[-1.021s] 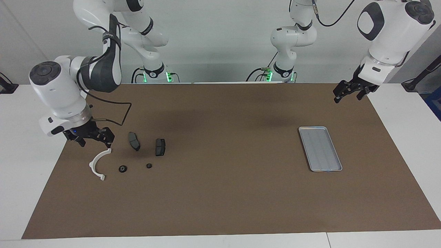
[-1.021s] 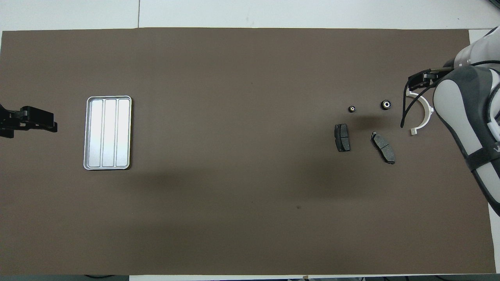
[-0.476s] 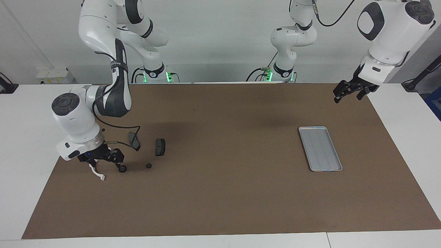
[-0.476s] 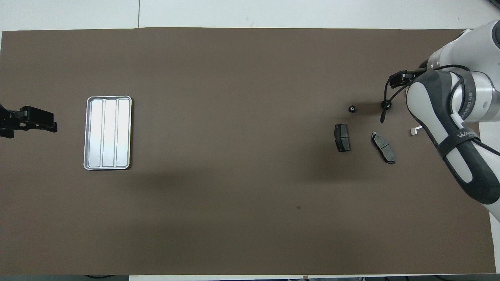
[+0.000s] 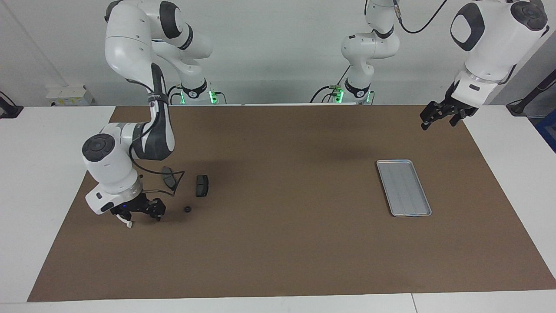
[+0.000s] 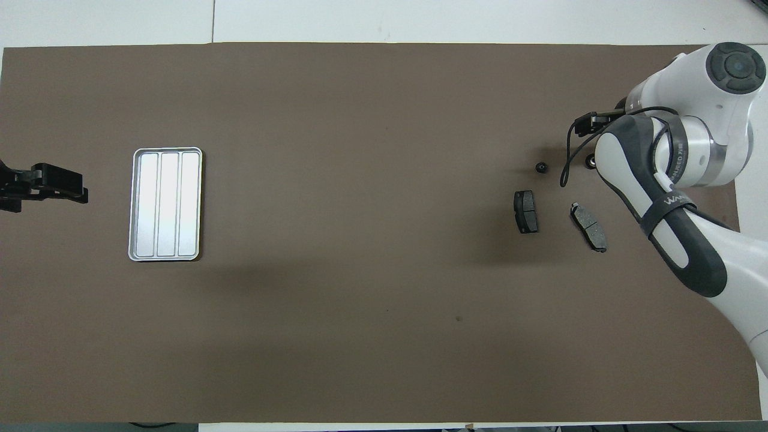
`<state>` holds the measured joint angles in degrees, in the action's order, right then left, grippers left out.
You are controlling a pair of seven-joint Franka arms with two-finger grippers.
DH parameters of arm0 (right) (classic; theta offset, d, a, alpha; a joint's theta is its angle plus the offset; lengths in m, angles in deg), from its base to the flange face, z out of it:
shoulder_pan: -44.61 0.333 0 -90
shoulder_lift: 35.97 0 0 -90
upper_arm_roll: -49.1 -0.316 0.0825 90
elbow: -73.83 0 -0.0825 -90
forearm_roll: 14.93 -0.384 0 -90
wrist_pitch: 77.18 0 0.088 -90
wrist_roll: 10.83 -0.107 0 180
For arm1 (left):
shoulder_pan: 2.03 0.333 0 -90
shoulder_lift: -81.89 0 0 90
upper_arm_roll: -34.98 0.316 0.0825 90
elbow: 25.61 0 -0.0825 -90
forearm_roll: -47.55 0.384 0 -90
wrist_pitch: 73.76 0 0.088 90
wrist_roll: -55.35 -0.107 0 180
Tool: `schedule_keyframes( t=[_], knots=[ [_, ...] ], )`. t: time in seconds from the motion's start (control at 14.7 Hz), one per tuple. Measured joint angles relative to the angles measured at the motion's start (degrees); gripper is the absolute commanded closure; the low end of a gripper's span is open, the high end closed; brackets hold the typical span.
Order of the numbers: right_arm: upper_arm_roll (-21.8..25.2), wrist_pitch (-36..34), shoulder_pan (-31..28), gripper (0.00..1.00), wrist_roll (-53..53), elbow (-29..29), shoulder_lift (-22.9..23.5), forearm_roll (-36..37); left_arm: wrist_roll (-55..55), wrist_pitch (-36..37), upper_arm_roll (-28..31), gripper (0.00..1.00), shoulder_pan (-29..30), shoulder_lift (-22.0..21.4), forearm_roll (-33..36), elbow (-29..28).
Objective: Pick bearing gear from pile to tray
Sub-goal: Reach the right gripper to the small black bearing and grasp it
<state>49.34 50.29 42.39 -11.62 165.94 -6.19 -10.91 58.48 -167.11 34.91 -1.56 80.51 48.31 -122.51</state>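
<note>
The pile lies at the right arm's end of the table. It holds two dark brake pads (image 5: 202, 185) (image 5: 169, 177), a small black round piece (image 5: 187, 209) (image 6: 542, 167) and a larger black round piece (image 6: 591, 161) that peeks out beside the right arm. My right gripper (image 5: 139, 215) hangs open and low over that larger piece and the white bracket (image 5: 128, 224), of which only a tip shows. Whether a finger touches the round piece I cannot tell. The silver tray (image 5: 404, 188) (image 6: 165, 204) lies empty at the left arm's end. My left gripper (image 5: 438, 117) (image 6: 42, 186) waits open in the air by the middle of the mat's short edge.
A brown mat (image 5: 282, 243) covers the table, with white table edge (image 5: 34, 182) around it. The right arm's elbow and cable (image 6: 660, 198) hang over the mat beside the brake pads.
The right gripper has swung from beside the bracket, away from the robots and lower, onto the larger round piece, and now covers most of the bracket. The left arm has not moved.
</note>
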Motion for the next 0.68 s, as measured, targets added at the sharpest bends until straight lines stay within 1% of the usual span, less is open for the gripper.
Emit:
schedule_keyframes(
  t=[0.34, 0.61, 0.68],
  knots=[
    [0.04, 0.0, 0.36, 0.0, -0.15, 0.18, 1.27, 0.0, 0.0, 0.0, 0.0, 0.0, 0.0, 0.0, 0.0, 0.0],
    [0.04, 0.0, 0.37, 0.01, -0.14, 1.85, 1.67, 0.0, 0.0, 0.0, 0.0, 0.0, 0.0, 0.0, 0.0, 0.0],
    [0.03, 0.0, 0.37, 0.06, -0.11, 2.28, 1.66, 0.0, 0.0, 0.0, 0.0, 0.0, 0.0, 0.0, 0.0, 0.0]
  ],
)
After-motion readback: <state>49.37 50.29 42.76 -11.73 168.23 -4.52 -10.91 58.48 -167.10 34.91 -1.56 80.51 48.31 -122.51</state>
